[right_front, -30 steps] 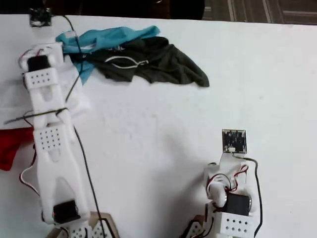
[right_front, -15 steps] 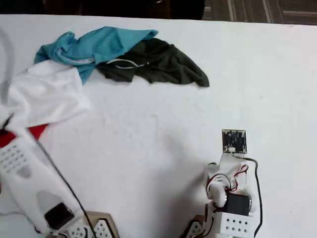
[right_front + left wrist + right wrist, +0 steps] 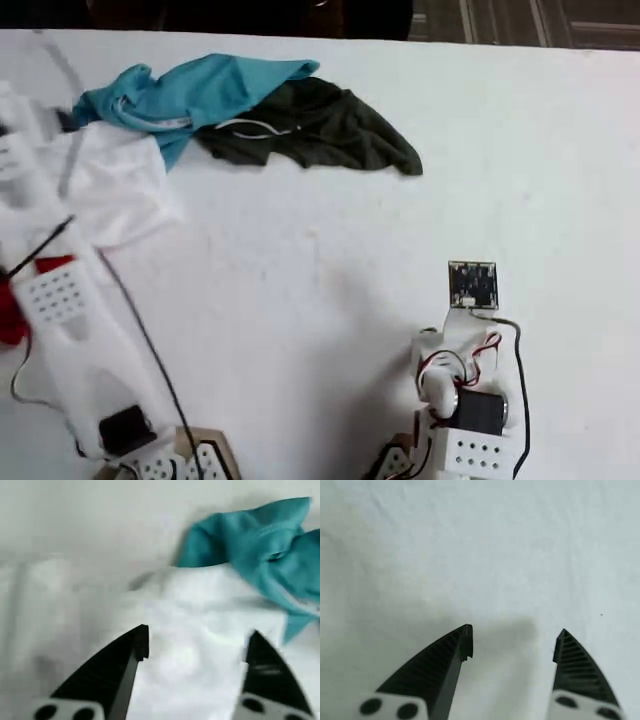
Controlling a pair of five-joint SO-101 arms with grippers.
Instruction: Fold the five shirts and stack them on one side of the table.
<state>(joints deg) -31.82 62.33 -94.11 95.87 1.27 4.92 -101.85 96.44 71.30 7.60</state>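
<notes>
Left arm has swung back over the white shirt at the left side of the table. Its left gripper is wide open just above it. It's blurry, but we're guessing a grab is next.

High view: a white bench is spanning nearly the whole field, lying evenly lit and carrying only soft shadows. Beyond its far edge a dark strip is running, and striped grey-brown flooring is showing toward the right.
</notes>
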